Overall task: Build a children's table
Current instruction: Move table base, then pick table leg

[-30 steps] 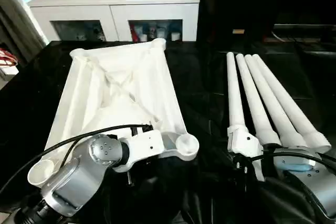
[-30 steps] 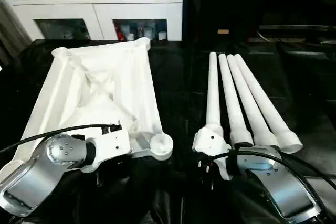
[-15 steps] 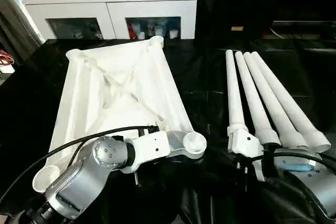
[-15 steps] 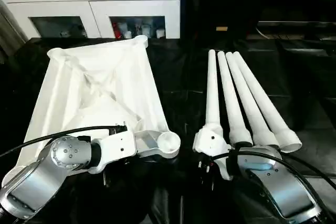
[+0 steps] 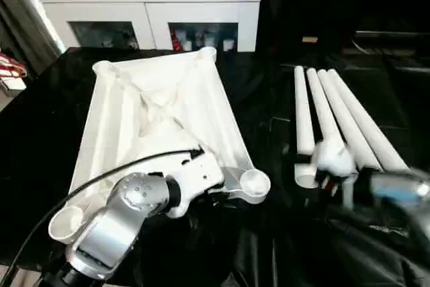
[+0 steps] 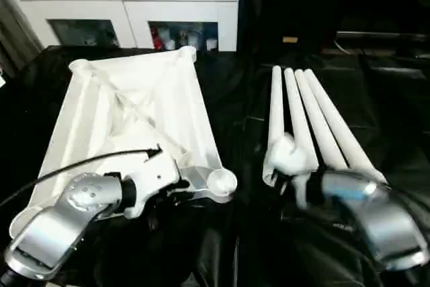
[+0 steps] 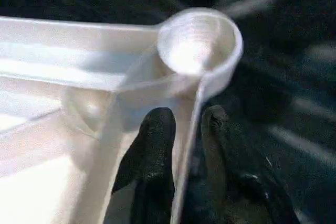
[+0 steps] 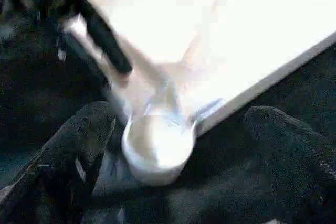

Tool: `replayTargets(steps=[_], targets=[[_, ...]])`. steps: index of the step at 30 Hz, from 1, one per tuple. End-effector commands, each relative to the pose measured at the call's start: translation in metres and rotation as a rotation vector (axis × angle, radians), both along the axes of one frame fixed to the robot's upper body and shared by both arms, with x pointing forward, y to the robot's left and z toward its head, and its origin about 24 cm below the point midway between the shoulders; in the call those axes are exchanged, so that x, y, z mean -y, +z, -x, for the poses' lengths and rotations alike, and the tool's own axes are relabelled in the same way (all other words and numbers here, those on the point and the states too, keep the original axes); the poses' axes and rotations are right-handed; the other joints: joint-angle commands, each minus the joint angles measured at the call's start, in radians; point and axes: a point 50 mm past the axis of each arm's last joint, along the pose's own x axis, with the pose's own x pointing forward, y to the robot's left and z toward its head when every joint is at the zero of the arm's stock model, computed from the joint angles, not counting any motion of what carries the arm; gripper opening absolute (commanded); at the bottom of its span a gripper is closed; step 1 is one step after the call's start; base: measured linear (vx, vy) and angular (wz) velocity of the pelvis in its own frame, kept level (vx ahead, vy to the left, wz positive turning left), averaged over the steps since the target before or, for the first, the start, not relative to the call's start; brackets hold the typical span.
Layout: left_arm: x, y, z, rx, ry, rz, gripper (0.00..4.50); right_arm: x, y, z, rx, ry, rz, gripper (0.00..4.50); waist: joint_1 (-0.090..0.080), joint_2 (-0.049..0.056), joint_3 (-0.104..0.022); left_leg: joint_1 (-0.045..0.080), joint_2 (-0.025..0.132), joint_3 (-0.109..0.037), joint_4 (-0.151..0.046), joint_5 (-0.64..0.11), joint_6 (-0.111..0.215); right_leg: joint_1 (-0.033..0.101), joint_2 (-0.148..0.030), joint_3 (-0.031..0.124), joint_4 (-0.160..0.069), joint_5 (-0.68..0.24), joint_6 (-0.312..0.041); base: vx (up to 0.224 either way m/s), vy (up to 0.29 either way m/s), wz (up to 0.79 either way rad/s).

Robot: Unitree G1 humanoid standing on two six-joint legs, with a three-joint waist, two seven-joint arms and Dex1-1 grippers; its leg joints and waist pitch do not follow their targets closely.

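head pair looks down, wrists close on shared corner socket (image 7: pixel 198 43)

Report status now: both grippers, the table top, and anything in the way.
Left gripper fingers straddle the table top's rim beside a corner socket. Right gripper open, holding nothing, near the four legs. Nothing blocks that socket.

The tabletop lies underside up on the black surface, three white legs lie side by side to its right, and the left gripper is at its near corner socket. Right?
Not three: the left eye view shows four legs beside the tabletop. The left gripper does sit by the near corner socket.
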Motion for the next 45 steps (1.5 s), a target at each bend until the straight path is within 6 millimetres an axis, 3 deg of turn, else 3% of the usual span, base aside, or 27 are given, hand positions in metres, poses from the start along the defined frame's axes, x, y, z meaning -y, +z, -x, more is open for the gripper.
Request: replayTargets(steps=[1, 2, 3, 4, 6, 10, 11, 13, 16, 20, 23, 25, 29, 32, 33, 38, 43, 45], targets=[[-0.010, 0.012, -0.002, 0.032, -0.001, 0.047, 1.44, -0.002, 0.009, -0.014, 0.033, -0.134, -0.027, 4.50, 0.004, -0.023, -0.056, 0.008, 0.040, -0.009, -0.057, -0.057, 0.102, 0.045, -0.069, 0.037, -0.074, -0.019, -0.233, 0.000, 0.000, 0.00], [-0.015, 0.013, -0.003, 0.052, -0.003, 0.063, 1.51, -0.003, 0.009, -0.025, 0.031, -0.253, -0.024, 4.50, 0.002, -0.023, -0.054, 0.008, 0.038, -0.010, -0.059, -0.045, 0.097, 0.042, -0.067, 0.037, -0.072, -0.016, -0.234, 0.000, 0.000, 0.00], [-0.015, 0.013, -0.003, 0.052, -0.003, 0.063, 1.63, -0.003, 0.009, -0.025, 0.031, -0.253, -0.024, 4.50, -0.007, -0.023, -0.055, 0.002, 0.030, -0.010, -0.060, -0.033, 0.084, 0.042, -0.061, 0.034, -0.069, -0.020, -0.233, 0.000, 0.000, 0.00], [-0.020, 0.013, -0.005, 0.073, 0.009, 0.065, 1.75, -0.006, 0.008, -0.033, 0.015, -0.338, -0.026, 4.50, -0.006, -0.027, -0.055, 0.012, 0.034, -0.008, -0.059, -0.050, 0.072, 0.038, -0.062, 0.037, -0.074, -0.031, -0.229, 0.000, 0.000, 0.00], [-0.023, 0.013, -0.007, 0.081, 0.027, 0.063, 1.81, -0.010, 0.008, -0.037, -0.009, -0.379, -0.028, 4.50, -0.007, -0.027, -0.054, 0.013, 0.033, -0.005, -0.062, -0.064, 0.056, 0.038, -0.061, 0.038, -0.072, -0.047, -0.223, 0.000, 0.000, 0.00], [-0.022, 0.015, -0.007, 0.058, 0.044, 0.106, 2.20, -0.018, -0.001, -0.048, -0.089, -0.559, -0.019, 4.50, -0.003, -0.048, -0.053, 0.014, 0.036, -0.003, -0.070, -0.068, 0.027, 0.037, -0.064, 0.040, -0.071, -0.066, -0.196, 0.000, 0.000, 0.00], [-0.021, 0.019, -0.005, 0.056, 0.042, 0.144, 2.22, -0.019, -0.003, -0.054, -0.118, -0.656, -0.039, 4.50, -0.002, -0.037, -0.054, 0.016, 0.035, -0.004, -0.070, -0.057, 0.012, 0.032, -0.066, 0.041, -0.065, -0.056, -0.203, 0.000, 0.000, 0.00], [-0.021, 0.022, 0.002, 0.023, 0.024, 0.185, 2.38, -0.019, -0.006, -0.061, -0.134, -0.764, -0.038, 4.50, -0.003, -0.033, -0.054, 0.016, 0.035, -0.006, -0.072, -0.076, -0.016, 0.033, -0.065, 0.040, -0.064, -0.058, -0.205, 0.000, 0.000, 0.00], [-0.023, 0.021, 0.009, 0.002, -0.012, 0.198, 2.64, -0.017, -0.008, -0.064, -0.141, -0.837, -0.040, 4.50, -0.003, -0.039, -0.053, 0.016, 0.032, -0.002, -0.072, -0.074, -0.037, 0.034, -0.063, 0.043, -0.063, -0.012, -0.190, 0.000, 0.000, 0.00], [-0.024, 0.022, 0.011, 0.010, -0.038, 0.215, 3.00, -0.013, -0.009, -0.066, -0.161, -0.919, -0.038, 4.50, 0.002, -0.041, -0.051, 0.016, 0.031, 0.000, -0.074, -0.067, -0.039, 0.036, -0.062, 0.045, -0.065, -0.006, -0.166, 0.000, 0.000, 0.00], [-0.024, 0.024, 0.009, 0.017, -0.045, 0.223, 3.23, -0.006, -0.014, -0.069, -0.175, -1.001, 0.036, 4.50, -0.002, -0.038, -0.049, 0.017, 0.029, -0.001, -0.076, -0.092, -0.061, 0.035, -0.060, 0.044, -0.067, -0.035, -0.155, 0.000, 0.000, 0.00], [-0.024, 0.024, 0.009, 0.017, -0.049, 0.218, 3.39, -0.003, -0.016, -0.070, -0.189, -1.030, 0.059, 4.50, -0.003, -0.041, -0.048, 0.017, 0.028, 0.000, -0.076, -0.095, -0.068, 0.038, -0.061, 0.045, -0.067, -0.041, -0.150, 0.000, 0.000, 0.00], [-0.025, 0.024, 0.010, 0.012, -0.058, 0.208, 3.74, -0.001, -0.021, -0.072, -0.237, -1.054, 0.065, 4.50, -0.002, -0.042, -0.050, 0.016, 0.028, 0.000, -0.075, -0.081, -0.063, 0.039, -0.060, 0.045, -0.064, -0.017, -0.145, 0.000, 0.000, 0.00], [-0.026, 0.022, 0.013, 0.002, -0.067, 0.194, 3.87, -0.004, -0.032, -0.072, -0.320, -1.025, 0.069, 4.50, -0.003, -0.049, -0.052, 0.014, 0.028, 0.000, -0.074, -0.062, -0.057, 0.042, -0.059, 0.044, -0.061, 0.010, -0.150, 0.000, 0.000, 0.00], [-0.026, 0.022, 0.013, 0.002, -0.068, 0.194, 4.10, -0.005, -0.033, -0.072, -0.334, -1.022, 0.058, 4.50, -0.002, -0.045, -0.052, 0.015, 0.028, 0.000, -0.073, -0.058, -0.054, 0.041, -0.060, 0.044, -0.060, 0.015, -0.155, 0.000, 0.000, 0.00], [-0.027, 0.022, 0.015, -0.001, -0.069, 0.191, 4.44, -0.008, -0.038, -0.074, -0.382, -1.006, 0.021, 4.50, -0.001, -0.050, -0.050, 0.015, 0.030, 0.001, -0.074, -0.063, -0.047, 0.040, -0.062, 0.044, -0.061, -0.002, -0.162, 0.000, 0.000, 0.00], [-0.027, 0.021, 0.017, -0.011, -0.081, 0.185, 4.44, -0.005, -0.044, -0.076, -0.427, -1.013, 0.048, 4.50, 0.001, -0.049, -0.053, 0.017, 0.029, 0.001, -0.074, -0.062, -0.054, 0.039, -0.062, 0.043, -0.059, -0.001, -0.167, 0.000, 0.000, 0.00], [-0.027, 0.021, 0.017, -0.013, -0.085, 0.182, 4.50, -0.003, -0.047, -0.075, -0.453, -1.019, 0.064, 4.15, 0.002, -0.050, -0.051, 0.015, 0.029, 0.002, -0.074, -0.057, -0.053, 0.040, -0.061, 0.043, -0.059, 0.005, -0.166, 0.000, 0.000, 0.00]])
